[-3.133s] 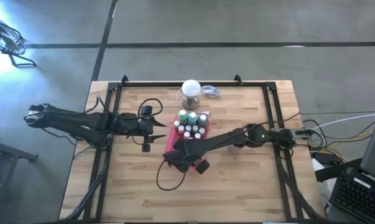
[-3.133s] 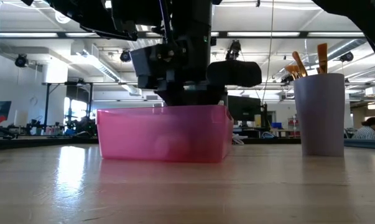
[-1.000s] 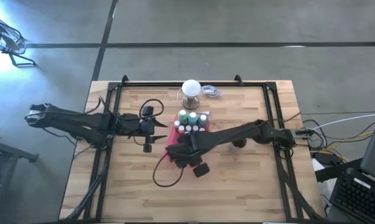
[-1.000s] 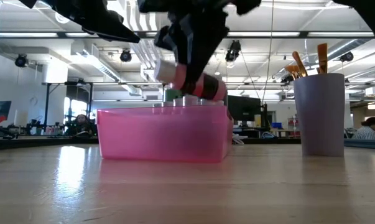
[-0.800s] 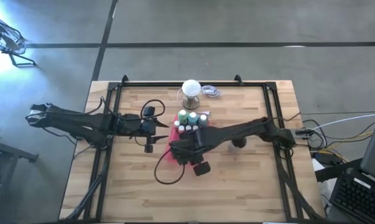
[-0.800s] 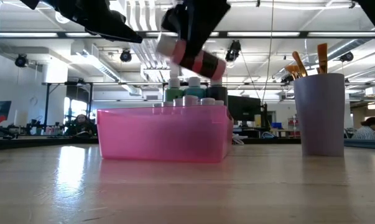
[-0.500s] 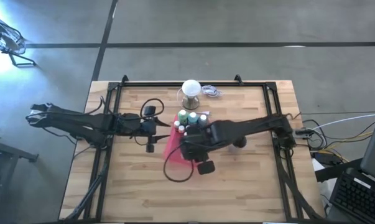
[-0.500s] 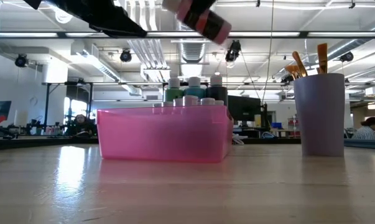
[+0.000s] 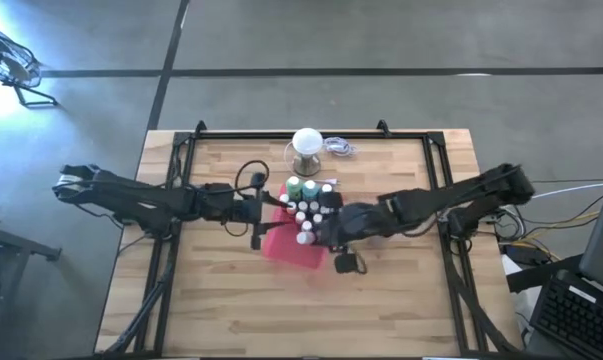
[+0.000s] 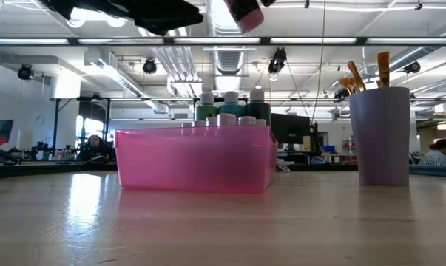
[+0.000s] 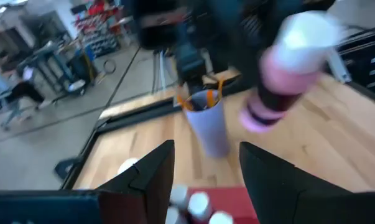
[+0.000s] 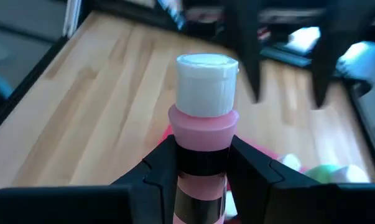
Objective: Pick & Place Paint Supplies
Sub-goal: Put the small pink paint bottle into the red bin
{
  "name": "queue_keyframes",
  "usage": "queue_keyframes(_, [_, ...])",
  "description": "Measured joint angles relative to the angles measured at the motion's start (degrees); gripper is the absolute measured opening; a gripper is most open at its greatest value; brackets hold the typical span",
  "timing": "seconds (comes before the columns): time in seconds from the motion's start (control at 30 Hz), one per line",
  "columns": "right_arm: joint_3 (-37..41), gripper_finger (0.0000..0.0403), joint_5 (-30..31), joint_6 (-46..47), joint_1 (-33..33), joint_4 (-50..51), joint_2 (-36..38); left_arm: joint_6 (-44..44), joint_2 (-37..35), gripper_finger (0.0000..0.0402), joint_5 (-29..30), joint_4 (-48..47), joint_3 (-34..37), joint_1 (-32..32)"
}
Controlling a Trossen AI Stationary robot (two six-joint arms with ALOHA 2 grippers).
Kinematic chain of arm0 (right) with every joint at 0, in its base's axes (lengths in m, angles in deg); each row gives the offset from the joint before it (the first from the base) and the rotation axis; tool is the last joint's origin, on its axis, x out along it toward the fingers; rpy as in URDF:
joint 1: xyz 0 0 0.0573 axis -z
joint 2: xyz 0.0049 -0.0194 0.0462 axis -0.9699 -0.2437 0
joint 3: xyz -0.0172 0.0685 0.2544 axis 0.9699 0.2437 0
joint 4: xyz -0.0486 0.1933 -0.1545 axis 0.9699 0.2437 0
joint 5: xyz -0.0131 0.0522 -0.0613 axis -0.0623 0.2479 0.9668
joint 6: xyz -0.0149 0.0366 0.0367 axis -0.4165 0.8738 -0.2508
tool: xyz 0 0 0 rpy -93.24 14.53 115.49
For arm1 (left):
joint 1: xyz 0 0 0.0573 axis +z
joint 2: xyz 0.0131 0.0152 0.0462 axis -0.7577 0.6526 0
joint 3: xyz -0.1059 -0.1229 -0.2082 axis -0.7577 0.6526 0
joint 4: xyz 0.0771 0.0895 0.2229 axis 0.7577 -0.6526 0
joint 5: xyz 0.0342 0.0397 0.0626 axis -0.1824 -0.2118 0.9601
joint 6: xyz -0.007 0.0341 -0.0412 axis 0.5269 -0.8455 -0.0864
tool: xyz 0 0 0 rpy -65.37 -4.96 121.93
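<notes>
A pink paint bottle (image 12: 203, 134) with a white cap (image 12: 206, 84) hangs high over the pink bin (image 10: 193, 159), with my right gripper (image 12: 203, 171) shut on it. In the low view only its lower end (image 10: 245, 13) shows, at the top edge. Other white-capped bottles (image 9: 306, 200) stand upright in the bin (image 9: 284, 248). My left gripper (image 9: 269, 207) hovers open at the bin's left side, its fingers (image 11: 151, 177) pointing level toward the held bottle (image 11: 285, 68), with nothing between them. My right gripper pinches the pink bottle between its two fingers, one on each side of the body at the dark label band (image 12: 203, 163), below the shoulder. The bottle lies along the fingers, its cap past their tips. It is tilted and lifted clear of the bin.
A lilac cup (image 10: 384, 133) with brown-handled brushes (image 10: 367, 74) stands right of the bin and also shows as a cup (image 11: 209, 121) in the left wrist view. The white ball-topped stand (image 9: 307, 142) is at the far edge. Bare wood (image 9: 381, 300) lies toward the near edge.
My right gripper has risen nearly straight up with the pink bottle, tipping as it went. The bottle has gone from inside the bin to nearly out of the low view's top. My left gripper has moved right, toward the bin.
</notes>
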State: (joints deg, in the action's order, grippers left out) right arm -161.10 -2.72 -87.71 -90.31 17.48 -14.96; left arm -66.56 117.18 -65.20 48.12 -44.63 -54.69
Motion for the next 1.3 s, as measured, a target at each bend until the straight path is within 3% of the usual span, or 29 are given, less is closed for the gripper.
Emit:
queue_keyframes(0.23, [20.0,0.0107,1.2,-3.9,0.0,-25.1,10.1,-1.7,6.3,0.0186,-3.2,13.5,0.0,0.0])
queue_keyframes(0.4, [27.5,0.0107,2.4,-3.9,0.1,-29.3,14.1,-1.7,10.1,0.0186,-4.8,19.4,-0.1,0.0])
queue_keyframes(0.8, [31.0,0.0107,6.5,-6.2,0.0,-29.5,15.1,-1.4,19.2,0.0186,-6.4,18.1,-8.6,-0.3])
queue_keyframes(1.3, [31.0,0.0107,7.2,-8.6,0.1,-31.9,15.3,-1.2,19.7,0.0186,-10.5,17.5,-9.5,-0.3])
